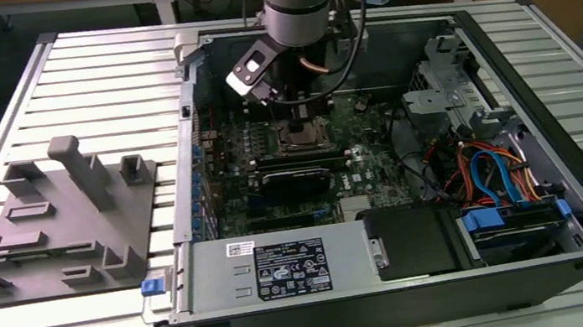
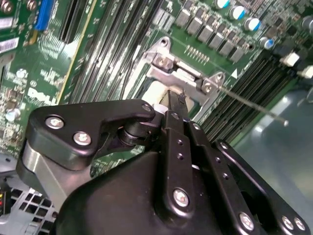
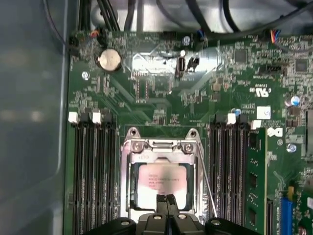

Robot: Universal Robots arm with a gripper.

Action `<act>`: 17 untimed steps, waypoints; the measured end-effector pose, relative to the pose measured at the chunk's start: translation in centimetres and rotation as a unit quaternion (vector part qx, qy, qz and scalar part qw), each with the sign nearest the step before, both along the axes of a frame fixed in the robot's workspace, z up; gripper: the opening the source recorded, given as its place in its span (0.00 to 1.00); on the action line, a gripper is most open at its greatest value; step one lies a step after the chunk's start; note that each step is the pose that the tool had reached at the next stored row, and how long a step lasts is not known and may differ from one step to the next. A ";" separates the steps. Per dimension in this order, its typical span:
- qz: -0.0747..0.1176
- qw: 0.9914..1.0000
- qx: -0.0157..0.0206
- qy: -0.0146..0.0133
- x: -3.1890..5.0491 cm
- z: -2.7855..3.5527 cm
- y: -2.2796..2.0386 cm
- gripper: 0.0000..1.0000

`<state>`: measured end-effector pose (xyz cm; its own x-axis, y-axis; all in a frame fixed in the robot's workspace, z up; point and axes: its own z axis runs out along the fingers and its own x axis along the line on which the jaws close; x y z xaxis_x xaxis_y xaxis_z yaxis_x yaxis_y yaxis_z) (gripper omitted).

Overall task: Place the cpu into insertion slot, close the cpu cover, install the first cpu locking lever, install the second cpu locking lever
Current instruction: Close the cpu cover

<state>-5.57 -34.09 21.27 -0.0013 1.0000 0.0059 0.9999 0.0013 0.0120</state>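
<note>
The cpu (image 3: 161,178), a silver-grey square, lies flat in the insertion slot (image 1: 305,135) on the green motherboard. The silvery cpu cover (image 3: 161,146) is lowered around it, with its hinge screws showing in the second wrist view (image 2: 161,61). A thin wire locking lever (image 3: 208,188) runs along one side of the socket. In the second wrist view the locking lever (image 2: 254,105) sticks out free over the memory slots. My gripper (image 3: 166,201) is shut, its tips together at the edge of the cpu and cover. It also shows as the gripper (image 2: 172,98) and, in the exterior view, the gripper (image 1: 302,111) above the socket.
The open computer case (image 1: 544,29) lies on a slatted table. Black memory slots (image 3: 93,176) flank the socket. A grey fixture plate (image 1: 63,227) sits at the exterior view's left. Cables and a drive cage (image 1: 495,170) fill the case's right, with a power supply (image 1: 283,270) at the front.
</note>
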 end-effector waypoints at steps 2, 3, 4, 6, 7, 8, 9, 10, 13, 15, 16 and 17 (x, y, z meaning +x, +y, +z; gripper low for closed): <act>0.000 1.000 0.000 0.000 -0.25 -0.19 0.00 0.10; 0.000 1.000 0.000 0.000 -0.34 -0.25 0.00 0.10; 0.000 1.000 0.000 0.000 -0.42 -0.32 0.00 0.10; 0.000 1.000 0.000 0.000 -0.55 -0.43 0.00 0.10; 0.000 1.000 0.000 0.000 -0.62 -0.50 0.00 0.10; 0.000 1.000 0.000 0.001 -0.68 -0.59 0.00 0.10; 0.000 1.000 0.000 0.001 -0.73 -0.67 0.00 0.10; 0.000 1.000 0.000 0.001 -0.78 -0.74 0.00 0.10; 0.000 1.000 0.000 0.002 -0.87 -0.98 0.00 0.10; 0.000 1.000 0.000 0.002 -0.88 -1.17 0.00 0.10; 0.000 1.000 0.000 0.003 -0.88 -1.27 0.00 0.10; 0.000 1.000 0.000 0.003 -0.88 -1.34 -0.01 0.10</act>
<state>-6.46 -34.09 19.93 -0.0017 1.0000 0.0056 1.0000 0.0017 0.0055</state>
